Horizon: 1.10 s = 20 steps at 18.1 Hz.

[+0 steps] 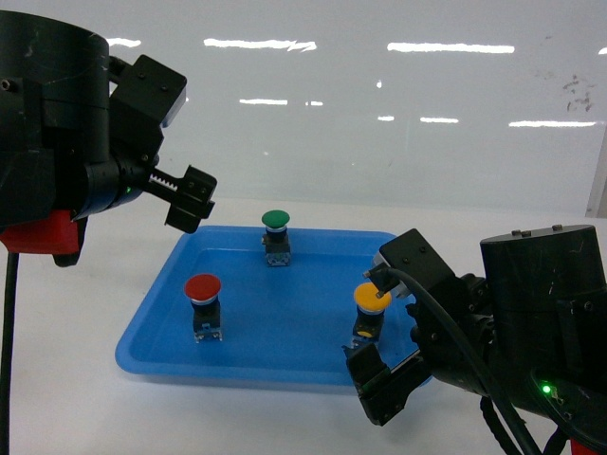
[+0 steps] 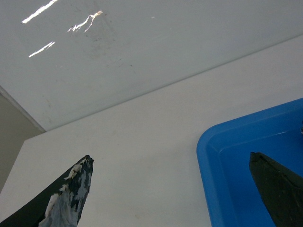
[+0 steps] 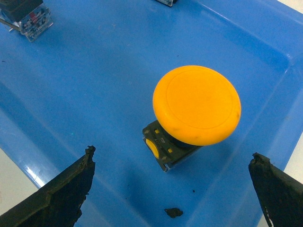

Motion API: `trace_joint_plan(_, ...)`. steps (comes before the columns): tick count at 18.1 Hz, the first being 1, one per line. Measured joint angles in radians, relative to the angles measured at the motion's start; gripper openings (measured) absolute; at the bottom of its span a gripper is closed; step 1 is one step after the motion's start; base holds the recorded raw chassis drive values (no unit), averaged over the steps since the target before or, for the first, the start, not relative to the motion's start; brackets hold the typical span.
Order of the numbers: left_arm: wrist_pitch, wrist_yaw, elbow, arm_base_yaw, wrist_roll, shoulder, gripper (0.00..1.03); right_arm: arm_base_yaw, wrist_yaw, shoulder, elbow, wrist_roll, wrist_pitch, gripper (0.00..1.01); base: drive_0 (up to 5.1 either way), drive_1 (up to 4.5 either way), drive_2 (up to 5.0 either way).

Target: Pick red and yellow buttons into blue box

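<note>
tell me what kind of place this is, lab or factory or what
Probably a robot test bench in a lab, not a factory line. A plain white table holds a shallow blue tray with red, yellow and green push-buttons stood apart, and a glossy white wall panel mirrors ceiling strip lights.

Two black arms frame the head view. The left arm fills the 10 o'clock corner, raised high, its wrist angled toward 4 o'clock; the left gripper [image 1: 190,199] hangs in the air with jaws spread, and nothing sits between the fingers [image 2: 66,198] (pale scuffing marks one tip). The right arm enters from 4 o'clock, set low, a green light glowing on its housing. The right gripper [image 1: 379,374] points toward 9 o'clock, jaws wide apart, its worn fingertips [image 3: 61,189] gripping nothing.
</note>
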Motion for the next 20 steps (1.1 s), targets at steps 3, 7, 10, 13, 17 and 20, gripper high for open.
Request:
trace_joint_plan(3,0.0,0.0,0.0,0.0,0.0,0.0,0.98,0.008,-0.005,0.004,0.011,0.0,-0.01,0.98,0.0,0.0,0.0)
trace_joint_plan(7,0.0,0.0,0.0,0.0,0.0,0.0,0.98,0.012,-0.017,0.004,0.017,-0.001,-0.014,0.98,0.0,0.0,0.0)
trace_joint_plan(10,0.0,0.0,0.0,0.0,0.0,0.0,0.98,0.005,-0.035,0.012,0.045,-0.008,-0.011,0.98,0.0,0.0,0.0)
trace_joint_plan(13,0.0,0.0,0.0,0.0,0.0,0.0,0.98,0.006,-0.046,0.016,0.048,-0.011,0.004,0.98,0.0,0.0,0.0)
trace_joint_plan(17,0.0,0.0,0.0,0.0,0.0,0.0,0.98,0.007,-0.036,0.018,0.06,-0.012,-0.03,0.98,0.0,0.0,0.0)
trace_joint_plan(20,0.001,0.0,0.0,0.0,0.0,0.0,0.98,0.034,0.002,0.047,0.168,-0.006,-0.235,0.98,0.0,0.0,0.0)
